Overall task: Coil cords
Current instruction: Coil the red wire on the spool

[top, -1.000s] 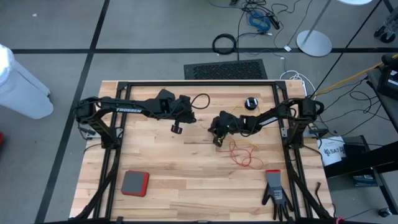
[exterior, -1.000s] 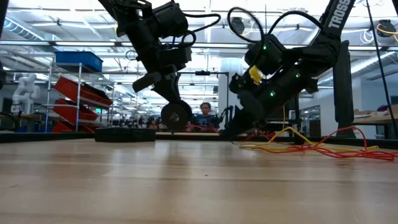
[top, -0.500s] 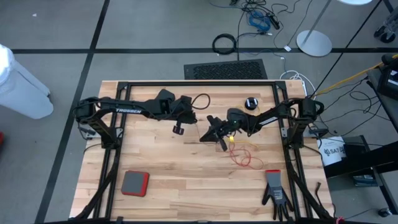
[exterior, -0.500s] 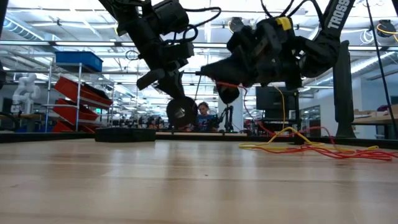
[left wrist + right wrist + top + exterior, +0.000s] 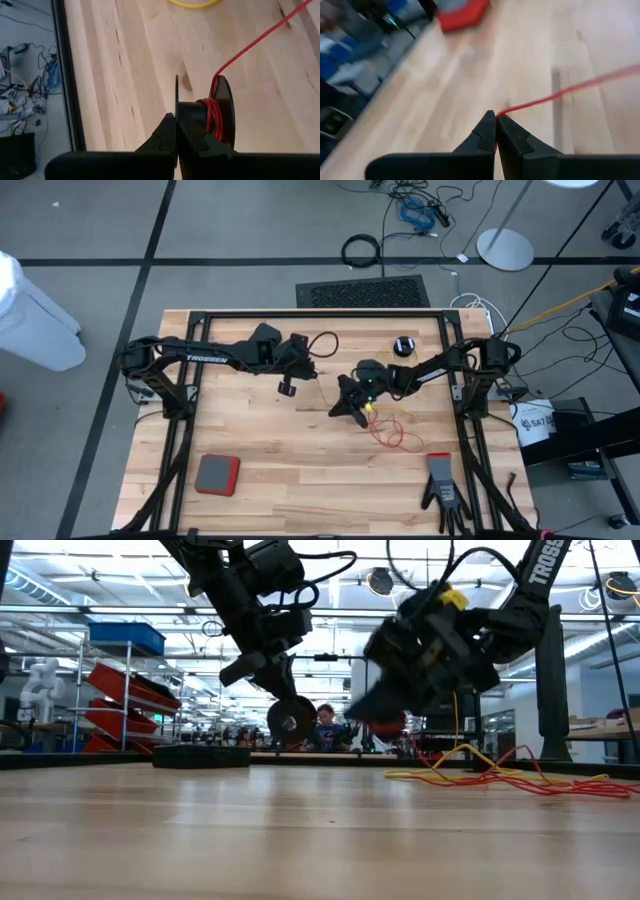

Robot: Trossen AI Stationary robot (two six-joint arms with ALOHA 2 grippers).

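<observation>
Two arms wind a red cord onto a reel above a wooden table.

The left gripper [image 5: 176, 131] is clenched on a small black reel [image 5: 216, 117] held up off the table [image 5: 250, 440], a few red turns already around its hub; the right gripper [image 5: 495, 131] pinches the reddish-orange cord [image 5: 560, 92] between shut fingers near mid-table. Winding well likely means keeping the cord taut and feeding each turn between the flanges. The slack lies tangled with the yellow cord [image 5: 470, 752] on the right arm's side, and a second reel [image 5: 403, 346] rests toward the far edge. "TROSSEN" reads along the left arm [image 5: 200, 358].
</observation>
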